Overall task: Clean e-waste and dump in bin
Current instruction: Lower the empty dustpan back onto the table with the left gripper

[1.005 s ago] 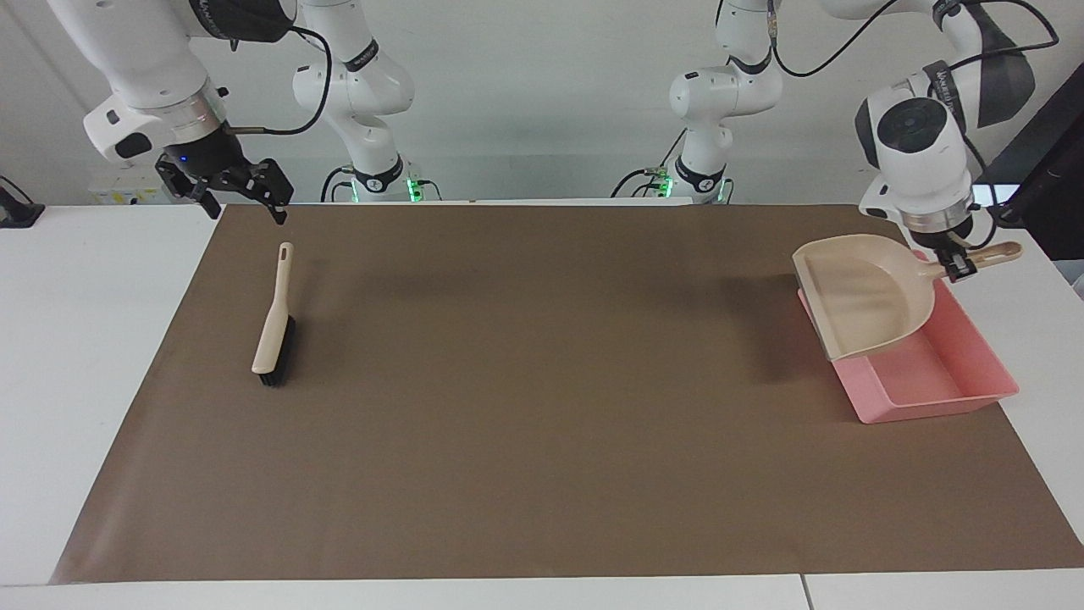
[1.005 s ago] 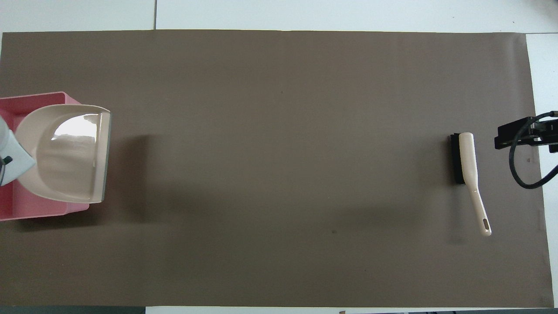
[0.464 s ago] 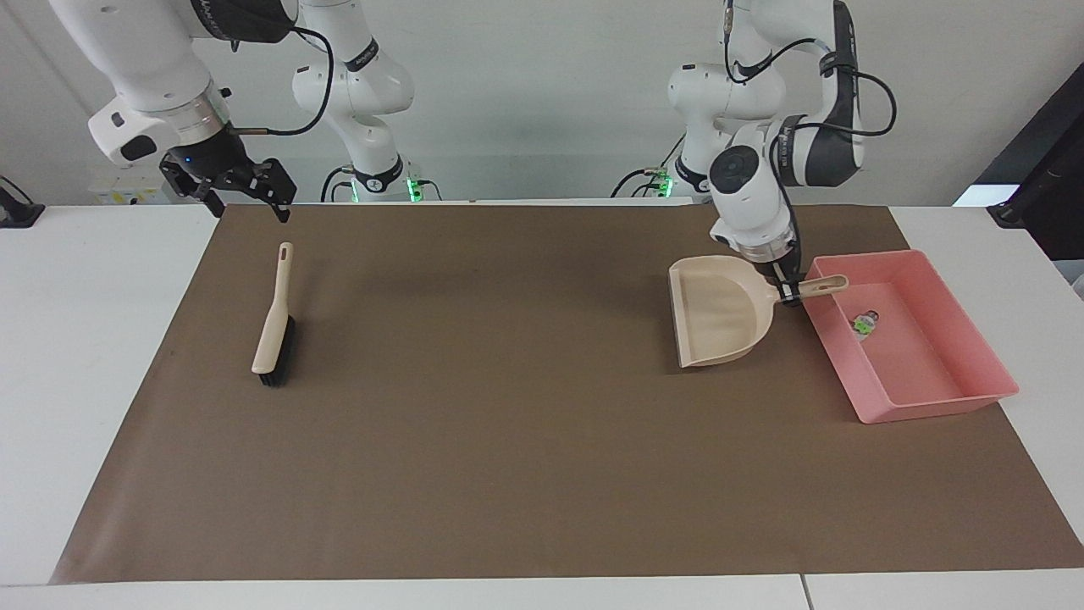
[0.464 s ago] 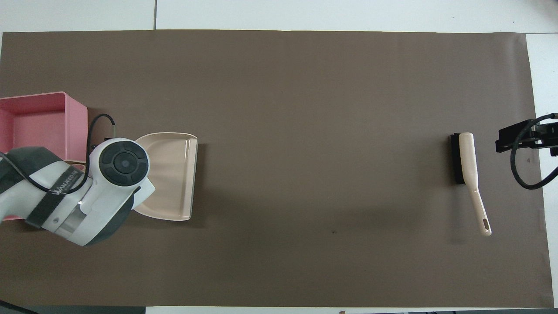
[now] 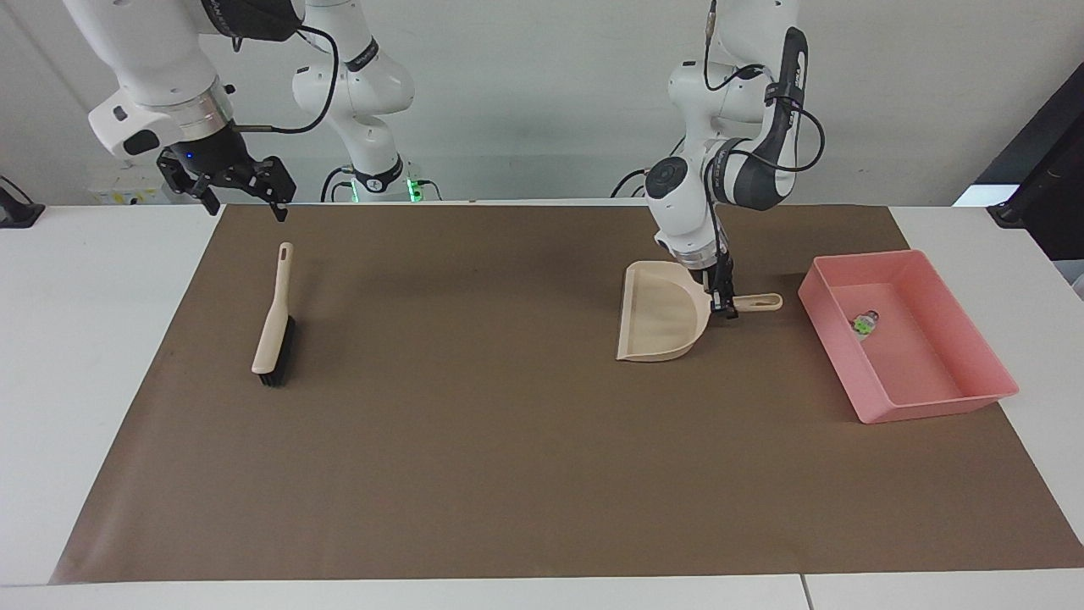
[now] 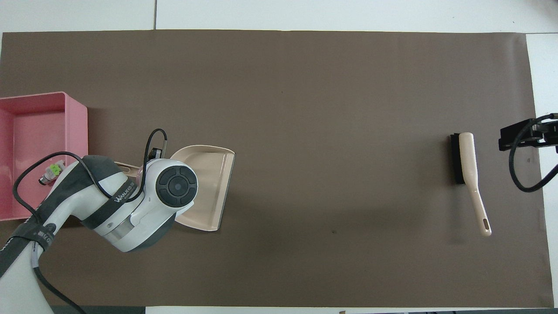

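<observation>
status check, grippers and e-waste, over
Left gripper shut on dustpan handle, pan on the mat beside the bin. Right gripper waits over the mat's edge near the brush. E-waste in bin.

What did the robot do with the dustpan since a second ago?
The left gripper carried the dustpan from above the pink bin out over the brown mat, toward the middle of the table, and is still holding its handle. With the dustpan away, a small white and green piece now shows in the bin. The brush has not moved, and the right gripper still waits in the air near it.
</observation>
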